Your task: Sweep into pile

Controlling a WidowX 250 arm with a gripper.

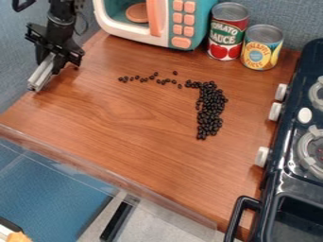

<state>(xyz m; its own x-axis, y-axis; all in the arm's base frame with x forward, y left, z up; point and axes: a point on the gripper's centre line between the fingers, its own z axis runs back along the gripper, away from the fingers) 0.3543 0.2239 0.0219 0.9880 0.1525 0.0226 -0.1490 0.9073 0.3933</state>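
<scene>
Black, glossy, bean-like pieces (211,106) lie on the brown wood-grain tabletop (126,142), too many for you to count: one dense band runs near to far, and from its far end a loose line of over a dozen trails left towards the claw, well apart from it.

Nearest you, at the lower left corner, is part of an orange-and-white object (18,236). At the lower right, one black loop handle (234,220) joins the dark toy stove unit (277,182), with three white knobs (262,156) along its left side, one white oval button (304,115) and two grey ring burners (309,146) partly in view.

Beyond the pieces, at the upper left, your black claw (54,60) has hold of one pale grey, grooved bar (41,74), which slants down over the tabletop's left edge; you cannot tell how wide the jaws stand, or whether the bar touches the wood.

Farthest back you see one teal-and-white toy microwave (165,43) with an orange handle, an orange disc inside and seven orange buttons. Right of it stand two upright metal cans: one with a red, green and white label (227,35), one with a yellow and blue label (261,49), both bearing large lettering.
</scene>
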